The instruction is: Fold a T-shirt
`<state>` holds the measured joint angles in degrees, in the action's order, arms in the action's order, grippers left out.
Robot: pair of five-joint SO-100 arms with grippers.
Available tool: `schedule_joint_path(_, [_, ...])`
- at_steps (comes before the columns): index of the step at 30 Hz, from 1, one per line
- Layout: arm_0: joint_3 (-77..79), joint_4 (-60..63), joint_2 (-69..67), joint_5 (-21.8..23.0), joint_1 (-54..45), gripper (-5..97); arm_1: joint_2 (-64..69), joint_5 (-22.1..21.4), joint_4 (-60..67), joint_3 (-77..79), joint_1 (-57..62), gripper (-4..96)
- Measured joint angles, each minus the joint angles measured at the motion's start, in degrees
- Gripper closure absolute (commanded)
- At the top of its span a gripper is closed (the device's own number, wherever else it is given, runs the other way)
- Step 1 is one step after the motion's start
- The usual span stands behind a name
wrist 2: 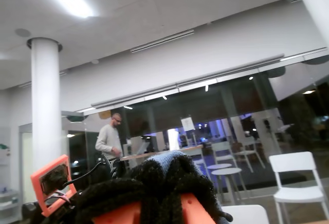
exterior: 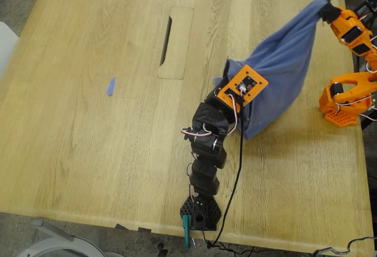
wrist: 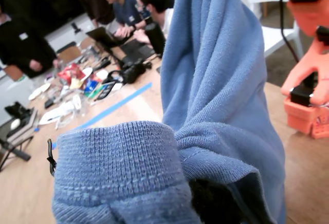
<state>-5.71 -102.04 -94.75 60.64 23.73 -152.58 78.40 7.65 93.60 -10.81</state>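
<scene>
The blue-purple T-shirt (exterior: 283, 74) hangs stretched between both arms above the wooden table (exterior: 88, 151), its lower edge touching the wood. My first gripper (exterior: 231, 68), on the black arm, is shut on one end of the shirt. In the first wrist view the ribbed hem (wrist: 118, 172) covers the jaws. My second gripper (exterior: 324, 10), on the orange arm at the exterior view's right, is shut on the higher end. A tuft of blue cloth (wrist 2: 167, 158) shows between its dark-padded fingers (wrist 2: 154, 188). The chest print is hidden.
A small blue tape strip (exterior: 110, 86) lies on the table at the exterior view's left, near a slot cutout (exterior: 166, 40). The black arm's base (exterior: 200, 210) sits at the near edge, the orange base (exterior: 344, 101) at the right edge. People (wrist: 123, 8) sit beyond.
</scene>
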Motion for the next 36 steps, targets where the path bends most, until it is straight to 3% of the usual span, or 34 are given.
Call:
schedule_joint_path(15, [0.00, 0.00, -3.25, -0.26, 15.47, 92, 0.35, 1.14, 4.13, -0.62, -19.07, 91.1])
schedule_joint_path(29, [0.35, 0.70, -5.89, -0.26, 29.71, 92, 8.53, 2.11, 9.67, -11.07, -28.12, 91.1])
schedule_joint_path(36, [7.29, 9.67, -8.35, -0.18, 31.90, 92, 14.24, 2.90, 11.87, -20.30, -28.04, 91.1])
